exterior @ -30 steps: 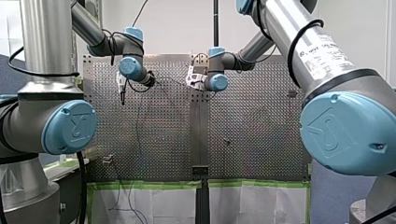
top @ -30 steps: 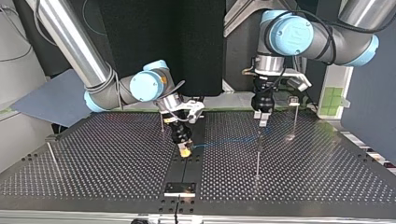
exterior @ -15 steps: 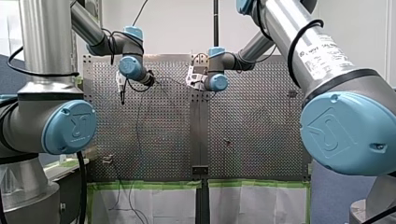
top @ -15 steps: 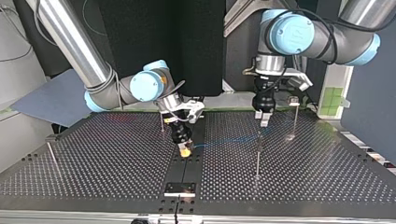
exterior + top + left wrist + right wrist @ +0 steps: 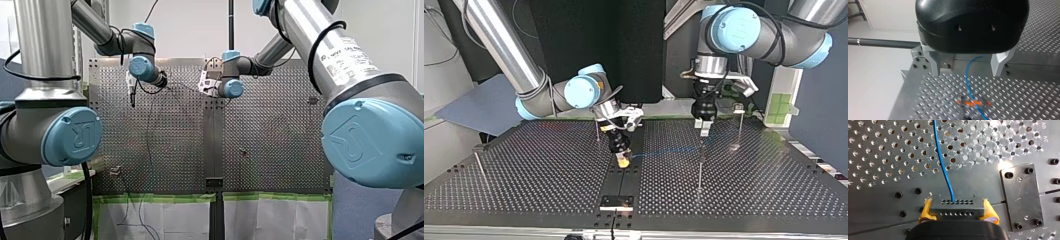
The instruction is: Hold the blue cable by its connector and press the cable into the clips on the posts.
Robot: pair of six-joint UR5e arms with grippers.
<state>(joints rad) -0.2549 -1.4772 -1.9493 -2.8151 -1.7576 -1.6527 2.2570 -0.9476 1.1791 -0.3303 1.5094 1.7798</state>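
Right gripper: in the left half of the top view, your right gripper (image 5: 623,161) has its yellow pads (image 5: 925,211) squeezed tight on the dark connector (image 5: 956,206), low over the table full of holes (image 5: 524,190)
Blue cable: the blue cable (image 5: 967,82) comes out of the connector and runs sideways to the right in the top view, over to a thin post (image 5: 700,170)
Clip: the clip (image 5: 971,102) on top of that post has orange bits, and the cable goes across it; you can't tell if it is pushed all the way in
Left gripper: your left gripper (image 5: 704,131) hangs right above the clip, its metal fingers (image 5: 935,65) wide apart, with the cable between them and not touching
Closer arm: your left arm is the one near the clip, so I think the push goes straight down
Next post: one more post (image 5: 739,125) stands further right
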